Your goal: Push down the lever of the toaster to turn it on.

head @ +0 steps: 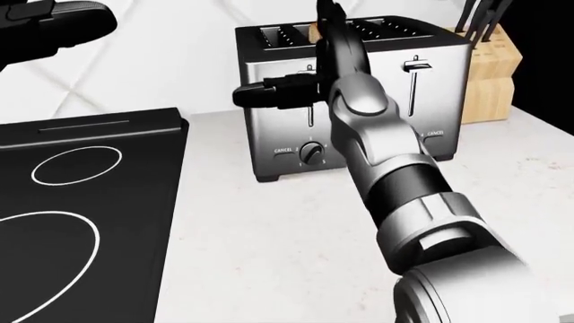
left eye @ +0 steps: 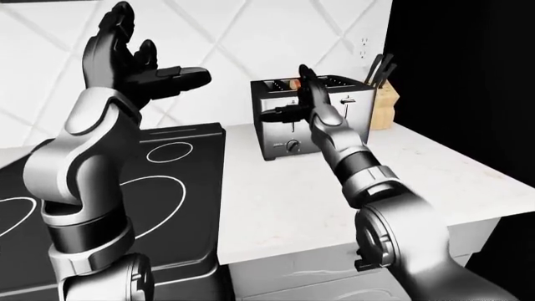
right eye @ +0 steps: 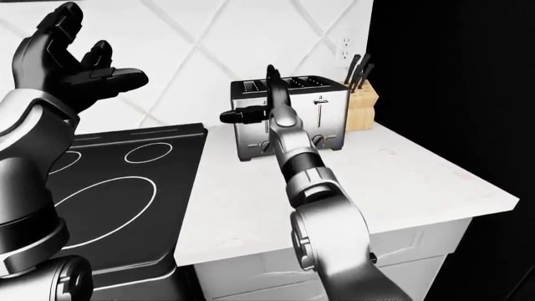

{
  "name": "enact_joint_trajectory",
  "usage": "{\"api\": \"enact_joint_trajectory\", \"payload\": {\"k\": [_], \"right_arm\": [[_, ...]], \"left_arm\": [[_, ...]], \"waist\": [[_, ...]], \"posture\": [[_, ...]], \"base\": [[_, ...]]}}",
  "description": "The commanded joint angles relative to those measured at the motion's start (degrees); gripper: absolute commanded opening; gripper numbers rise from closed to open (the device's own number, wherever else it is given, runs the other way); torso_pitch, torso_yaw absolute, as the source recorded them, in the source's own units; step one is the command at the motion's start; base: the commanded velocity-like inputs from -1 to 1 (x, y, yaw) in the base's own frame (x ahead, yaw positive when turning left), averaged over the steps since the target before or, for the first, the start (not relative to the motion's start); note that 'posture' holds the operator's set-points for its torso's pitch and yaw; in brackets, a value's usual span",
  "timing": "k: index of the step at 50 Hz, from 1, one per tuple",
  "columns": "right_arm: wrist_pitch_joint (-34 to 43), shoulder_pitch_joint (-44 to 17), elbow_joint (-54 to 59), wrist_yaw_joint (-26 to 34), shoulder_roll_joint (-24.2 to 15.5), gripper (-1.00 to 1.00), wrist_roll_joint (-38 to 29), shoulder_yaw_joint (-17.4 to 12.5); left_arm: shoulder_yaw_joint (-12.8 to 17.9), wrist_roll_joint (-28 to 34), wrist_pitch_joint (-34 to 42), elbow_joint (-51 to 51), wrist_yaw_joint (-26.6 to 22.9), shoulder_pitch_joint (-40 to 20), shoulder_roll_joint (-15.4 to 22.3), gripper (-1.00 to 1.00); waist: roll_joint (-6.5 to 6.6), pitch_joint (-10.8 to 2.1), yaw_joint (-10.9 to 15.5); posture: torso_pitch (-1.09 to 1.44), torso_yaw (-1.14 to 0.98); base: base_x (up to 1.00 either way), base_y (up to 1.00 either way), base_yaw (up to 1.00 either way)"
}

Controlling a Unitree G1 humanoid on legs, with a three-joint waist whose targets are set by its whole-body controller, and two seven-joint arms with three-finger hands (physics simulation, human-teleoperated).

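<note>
A silver four-slot toaster (head: 439,101) stands on the white counter (head: 269,235) against the tiled wall. It has two lever slots on its near face. The right lever (head: 414,66) sits near the top of its slot. My right hand (head: 309,67) is open and pressed against the toaster at the left lever, which it mostly hides; one finger points up and the thumb sticks out to the left. Something tan shows in a slot behind the hand. My left hand (left eye: 138,59) is open and empty, raised high over the cooktop at the left.
A black cooktop (head: 81,202) lies to the left of the toaster. A wooden knife block (head: 489,74) stands right of the toaster. A wall outlet (left eye: 364,49) is above it. The counter ends at the right (left eye: 493,194) beside a dark area.
</note>
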Motion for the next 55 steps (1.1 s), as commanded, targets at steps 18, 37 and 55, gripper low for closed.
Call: {"api": "enact_joint_trajectory", "payload": {"k": [18, 37, 55], "right_arm": [[-0.74, -5.07, 1.47, 0.52, 0.07, 1.0, -1.09, -1.31], [1.24, -5.31, 3.34, -0.22, 0.05, 1.0, -2.08, -2.62], [1.89, -4.42, 3.74, 0.14, 0.71, 1.0, -2.4, -2.88]], "left_arm": [[0.44, -0.4, -1.22, -1.13, 0.26, -2.08, 0.65, 1.0], [0.47, -0.45, -1.5, -0.83, 0.22, -2.07, 0.78, 1.0], [0.43, -0.42, -1.57, -0.77, 0.14, -2.09, 0.75, 1.0]], "waist": [[0.3, -0.49, 0.14], [0.29, -0.53, 0.26], [0.25, -0.67, 0.26]], "posture": [[-0.49, 0.0], [-0.49, 0.0], [-0.49, 0.0]], "base": [[0.0, 0.0, 0.0], [0.0, 0.0, 0.0], [0.0, 0.0, 0.0]]}}
